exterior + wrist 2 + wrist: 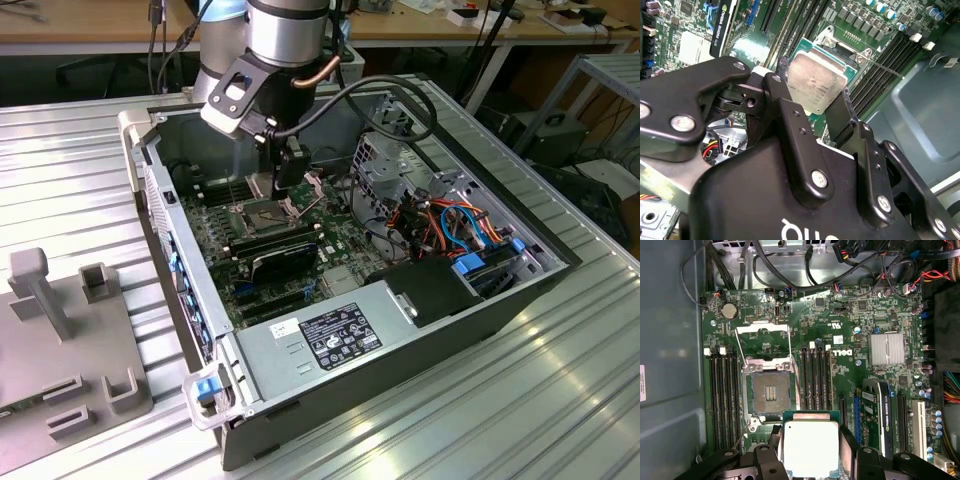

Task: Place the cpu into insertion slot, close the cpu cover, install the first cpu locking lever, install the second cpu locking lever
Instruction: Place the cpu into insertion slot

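Note:
My gripper [810, 452] is shut on the cpu [810, 440], a flat square chip with a dull silver top and a green edge, pinched between the two black fingers [790, 107]. In the first wrist view the insertion slot [771, 392] lies bare, its dark pin field showing, and the held cpu hangs just beside it. The cpu cover [762, 337] stands swung open off the far edge of the slot. Thin wire levers [795, 375] stick out along the slot's sides. In the exterior view the gripper [288, 178] hovers inside the computer case above the slot [262, 212].
Long black memory slots [815, 377] flank the socket on both sides. A graphics card [875, 405] and a finned heatsink [886, 348] lie further along the board. Cables [450, 225] and a drive cage [385, 165] fill the case's far end. A grey fixture [60, 340] sits on the table.

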`<state>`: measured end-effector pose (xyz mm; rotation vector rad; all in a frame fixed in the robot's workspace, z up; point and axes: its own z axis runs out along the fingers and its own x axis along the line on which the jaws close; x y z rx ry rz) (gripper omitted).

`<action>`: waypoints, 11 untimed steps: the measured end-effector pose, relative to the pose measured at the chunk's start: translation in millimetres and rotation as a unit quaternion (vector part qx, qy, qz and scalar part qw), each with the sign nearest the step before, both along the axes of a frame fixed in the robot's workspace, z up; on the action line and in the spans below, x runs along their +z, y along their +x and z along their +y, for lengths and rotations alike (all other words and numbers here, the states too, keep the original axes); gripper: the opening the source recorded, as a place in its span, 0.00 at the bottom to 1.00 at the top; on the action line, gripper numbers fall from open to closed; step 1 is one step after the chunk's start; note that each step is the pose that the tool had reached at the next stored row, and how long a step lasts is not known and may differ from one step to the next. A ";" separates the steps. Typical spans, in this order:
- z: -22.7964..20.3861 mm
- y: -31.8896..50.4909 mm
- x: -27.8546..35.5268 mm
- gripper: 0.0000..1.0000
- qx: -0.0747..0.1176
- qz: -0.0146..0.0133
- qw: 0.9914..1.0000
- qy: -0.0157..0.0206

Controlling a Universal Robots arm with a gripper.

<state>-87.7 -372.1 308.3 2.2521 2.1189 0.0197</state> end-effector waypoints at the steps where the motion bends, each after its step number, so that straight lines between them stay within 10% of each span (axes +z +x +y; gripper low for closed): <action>1: 0.0 1.0 -0.3 0.55 0.000 0.000 1.000 0.000; 11: 0.1 3.5 -2.0 0.55 0.000 0.000 1.000 0.000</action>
